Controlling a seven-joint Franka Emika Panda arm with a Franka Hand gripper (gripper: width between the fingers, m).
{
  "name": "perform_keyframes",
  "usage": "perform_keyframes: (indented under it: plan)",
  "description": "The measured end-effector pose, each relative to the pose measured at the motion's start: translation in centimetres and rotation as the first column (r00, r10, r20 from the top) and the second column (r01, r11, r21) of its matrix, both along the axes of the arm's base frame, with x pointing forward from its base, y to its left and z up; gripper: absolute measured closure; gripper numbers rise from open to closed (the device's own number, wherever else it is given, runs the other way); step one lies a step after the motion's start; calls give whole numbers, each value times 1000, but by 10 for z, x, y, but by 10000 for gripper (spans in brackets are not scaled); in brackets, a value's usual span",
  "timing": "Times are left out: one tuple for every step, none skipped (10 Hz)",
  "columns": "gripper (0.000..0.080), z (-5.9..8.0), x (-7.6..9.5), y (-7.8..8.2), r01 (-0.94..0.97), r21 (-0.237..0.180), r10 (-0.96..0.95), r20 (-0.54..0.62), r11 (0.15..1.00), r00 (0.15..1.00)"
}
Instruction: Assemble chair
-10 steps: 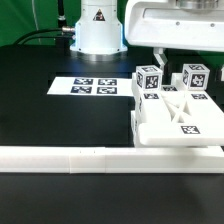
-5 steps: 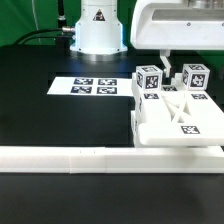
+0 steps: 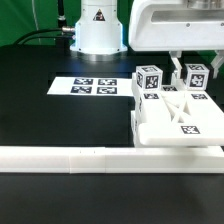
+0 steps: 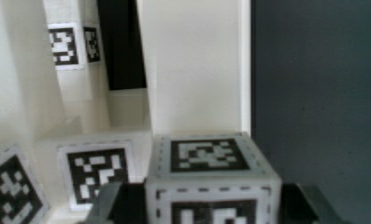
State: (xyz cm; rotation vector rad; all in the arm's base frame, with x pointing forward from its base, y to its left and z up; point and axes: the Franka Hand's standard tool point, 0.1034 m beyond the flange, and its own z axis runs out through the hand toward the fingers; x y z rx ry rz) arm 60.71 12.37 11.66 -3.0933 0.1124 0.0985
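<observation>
The partly built white chair (image 3: pixel 180 118) stands at the exterior view's right, with a flat slab and two upright tagged square posts. My gripper (image 3: pixel 195 68) hangs over the right post (image 3: pixel 194 77), one finger on each side of its top. The left post (image 3: pixel 148 79) stands free. In the wrist view the post's tagged top (image 4: pixel 208 158) sits between my dark fingers (image 4: pixel 120 205). The gripper (image 4: pixel 214 208) is closing on the post. Other tagged white chair pieces (image 4: pixel 93 172) show beside it.
The marker board (image 3: pixel 92 87) lies flat on the black table to the exterior view's left of the chair. The long white rail (image 3: pixel 80 157) runs along the front. The robot's base (image 3: pixel 97 30) stands behind.
My gripper has stayed in place, and its fingers have moved closer together. The chair parts have not moved.
</observation>
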Motion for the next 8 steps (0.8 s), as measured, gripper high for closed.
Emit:
perform_keyframes:
  plan:
    - [516, 0, 0, 0, 26, -1, -26, -1, 1000, 1000]
    - [516, 0, 0, 0, 24, -1, -24, -1, 1000, 1000]
    - [516, 0, 0, 0, 74, -3, -74, -3, 997, 997]
    - [516, 0, 0, 1, 217, -7, -217, 4, 976, 976]
    - [516, 0, 1, 1, 312, -6, -311, 18, 950, 950]
    - [516, 0, 2, 2, 389, -8, -389, 20, 921, 921]
    - [515, 0, 1, 2, 436, -10, -436, 18, 900, 900]
    - [515, 0, 2, 2, 498, -13, -498, 16, 867, 867]
